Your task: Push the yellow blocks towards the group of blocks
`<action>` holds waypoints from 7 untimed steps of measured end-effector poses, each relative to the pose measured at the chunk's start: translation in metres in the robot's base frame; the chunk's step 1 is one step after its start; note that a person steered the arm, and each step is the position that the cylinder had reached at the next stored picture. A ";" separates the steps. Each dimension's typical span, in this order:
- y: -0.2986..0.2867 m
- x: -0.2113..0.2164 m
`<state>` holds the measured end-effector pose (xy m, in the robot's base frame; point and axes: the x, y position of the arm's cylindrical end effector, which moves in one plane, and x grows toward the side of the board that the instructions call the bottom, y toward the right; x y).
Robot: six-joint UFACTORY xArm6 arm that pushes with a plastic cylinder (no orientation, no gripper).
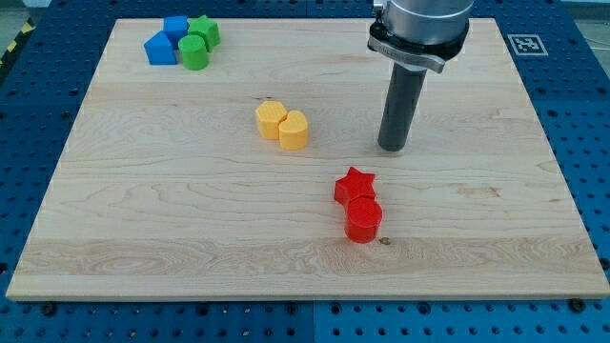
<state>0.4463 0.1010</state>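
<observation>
The wooden surface (143, 219) carries two touching yellow blocks (283, 125) mid-board, well apart from the blue-green group (182, 41) at the view's top left. My tip (393, 149), a bare rod end effector grasping nothing, stands right of them; it should swing to their lower-right side and push diagonally up-left, keeping both together

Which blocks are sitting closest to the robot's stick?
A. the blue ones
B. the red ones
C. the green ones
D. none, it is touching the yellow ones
B. My tip stands just above and to the view's right of the red star block, with the red cylinder right below it; the two yellow blocks sit apart at the view's left, untouched, and the blue and green group is far off at the top left.
</observation>
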 end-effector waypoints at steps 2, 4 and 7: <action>-0.019 0.007; -0.121 0.005; -0.191 -0.016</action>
<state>0.4303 -0.0903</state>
